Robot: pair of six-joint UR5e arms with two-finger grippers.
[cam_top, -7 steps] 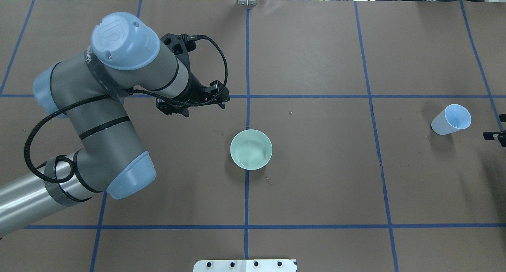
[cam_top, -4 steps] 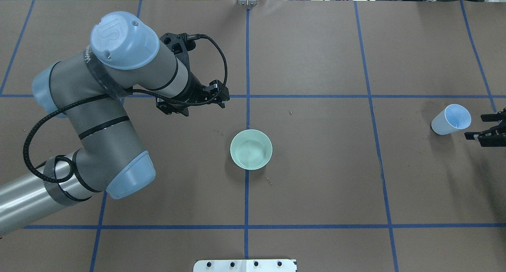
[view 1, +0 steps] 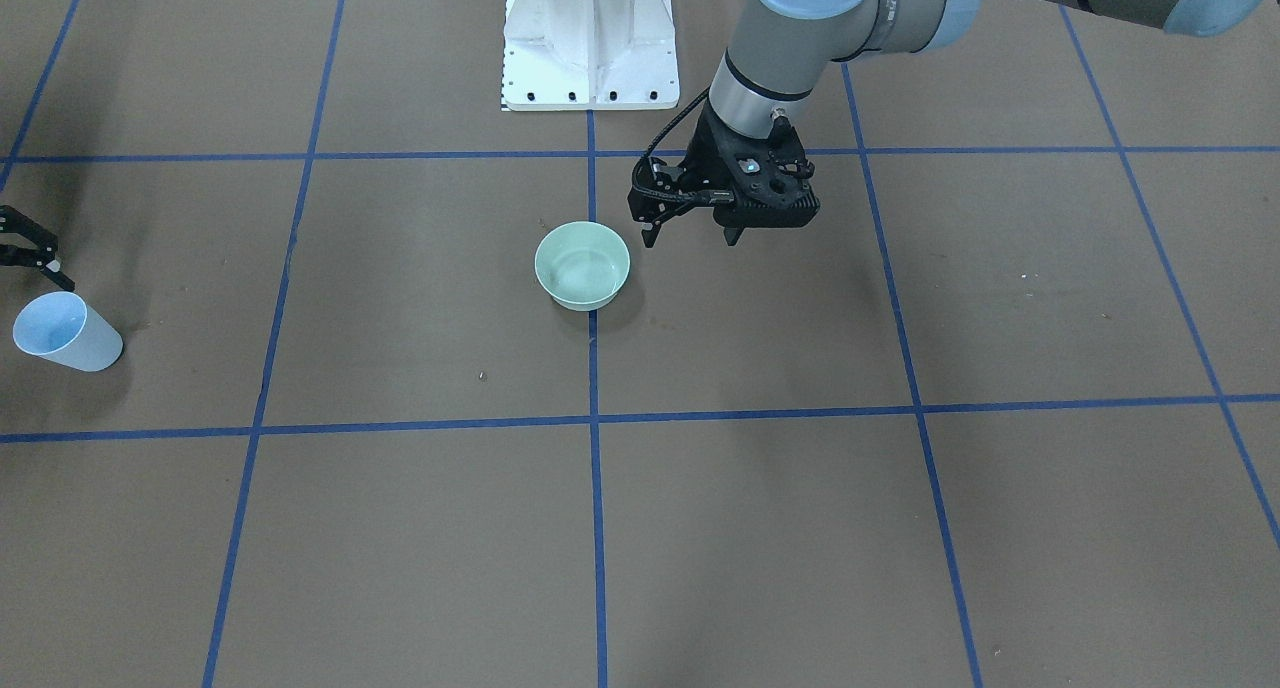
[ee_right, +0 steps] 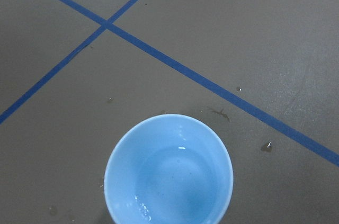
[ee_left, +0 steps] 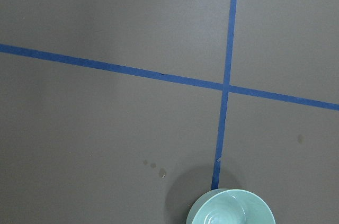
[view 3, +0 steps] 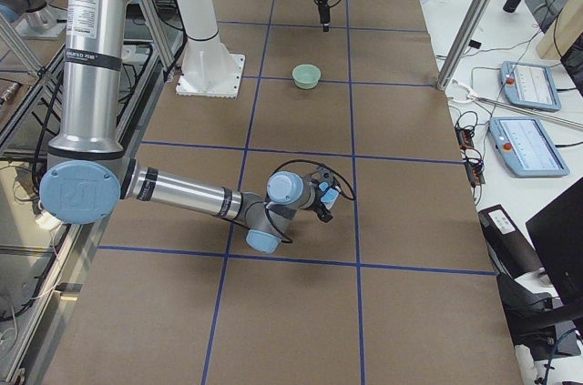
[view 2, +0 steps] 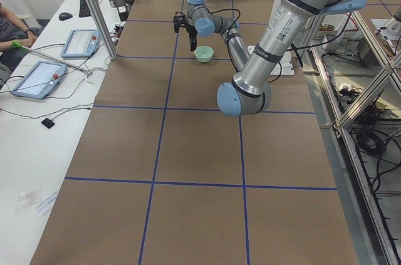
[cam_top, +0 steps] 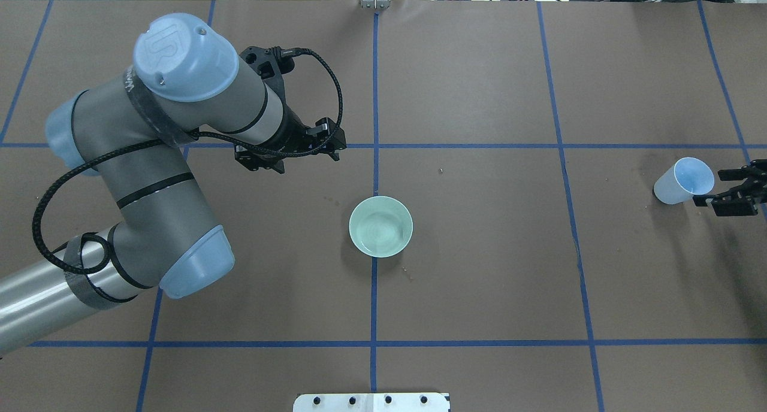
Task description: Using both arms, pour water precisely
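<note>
Jaws on the right gripper (cam_top: 716,188) stand wide and empty, tips just beside the rim of the blue cup (cam_top: 683,181), apparently not touching it; jaws on the left gripper (view 1: 690,240) are likewise spread wide with nothing between them, hanging above the worktop (cam_top: 479,292) just beside the green bowl (cam_top: 380,227), on its far-left side; cup stands upright close to the worktop's right edge, about midway between near and far edges; bowl sits in the middle, well apart from the cup; water (ee_right: 175,181) shows as small glints low in the cup, so you have a shallow charge to work with; faint rings in the bowl suggest some water lies there too, though you cannot be sure; a few droplets (ee_right: 267,146) mark the worktop by the cup, and more lie near the bowl; judged from this, you are at the approach to a grasp, nothing lifted; left to do: close on the cup, carry it across to the bowl, tilt slowly, set it back; the left gripper's part is not evident.
</note>
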